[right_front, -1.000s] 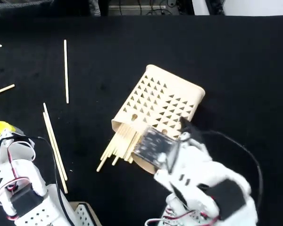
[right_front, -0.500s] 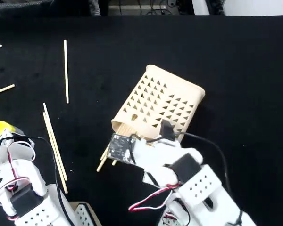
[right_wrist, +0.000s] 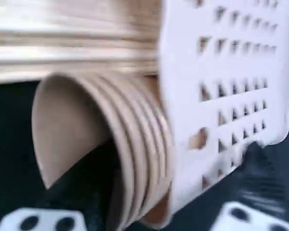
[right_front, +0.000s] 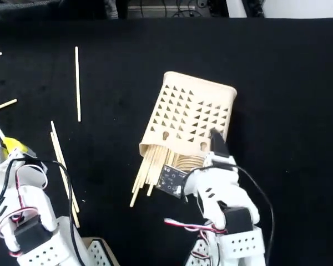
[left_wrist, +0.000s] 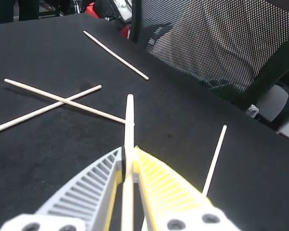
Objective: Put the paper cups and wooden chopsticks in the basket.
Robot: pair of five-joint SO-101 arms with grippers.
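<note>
Paper cups [right_front: 190, 162], nested in 1 stack, lie on their side in the mouth of the basket [right_front: 191, 111], with the rims poking out past the basket's edge. The basket lies tipped over near the middle of the black table [right_front: 288, 83], its perforated wall facing up. A bundle of wooden chopsticks [right_front: 147, 169] sits in the same opening beside the cups, with the ends fanning out onto the table toward the arms.

The right gripper [right_front: 205, 156] is at the basket's mouth, right against the cups. It is open and holds nothing.

The left gripper [left_wrist: 127, 156] is well apart from the basket, near the table's left edge. Its grey and yellow fingers are closed on 1 chopstick [left_wrist: 129, 120], which sticks out straight ahead past the tips.

More chopsticks lie loose on the table. 2 crossed ones [left_wrist: 62, 101] lie just beyond the held stick, and a single one [right_front: 77, 83] lies farther up on the left side. A close-lying pair [right_front: 64, 172] rests between the left arm and the basket.
</note>
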